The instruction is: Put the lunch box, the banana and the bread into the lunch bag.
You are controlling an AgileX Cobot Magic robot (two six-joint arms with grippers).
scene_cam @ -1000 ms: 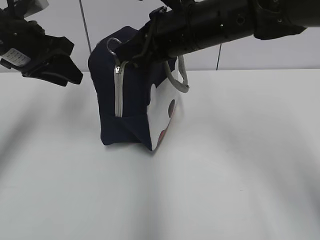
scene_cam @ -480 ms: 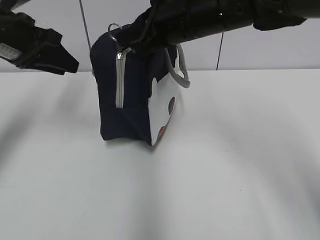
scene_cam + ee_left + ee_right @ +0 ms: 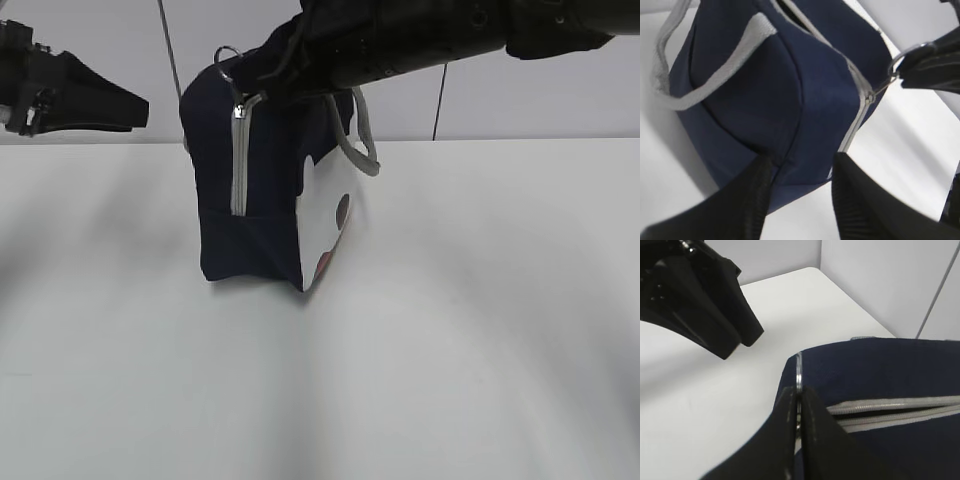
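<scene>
Lunch bag [image 3: 262,190] of navy fabric stands upright on the white table [image 3: 450,330], a little left of the middle in the exterior view, with a white side panel [image 3: 335,225] carrying red spots facing the camera's right and a grey handle [image 3: 362,140] hanging in a loop over that panel. A grey zipper [image 3: 238,165] runs down the near edge of the bag from its top corner, and the right wrist view shows it parted along the top. The right gripper [image 3: 797,412] reaches in from the upper right across the bag's top and is closed on the metal ring pull [image 3: 900,59] at the zipper's upper end; in the right wrist view the two fingers are pressed together with the thin ring clamped between them. The left gripper [image 3: 800,197] hangs in the air to the left of the bag, apart from it, with its fingers spread and nothing between them; its own camera looks past them at the bag's upper end. The lunch box, banana and bread cannot be seen in any view.
</scene>
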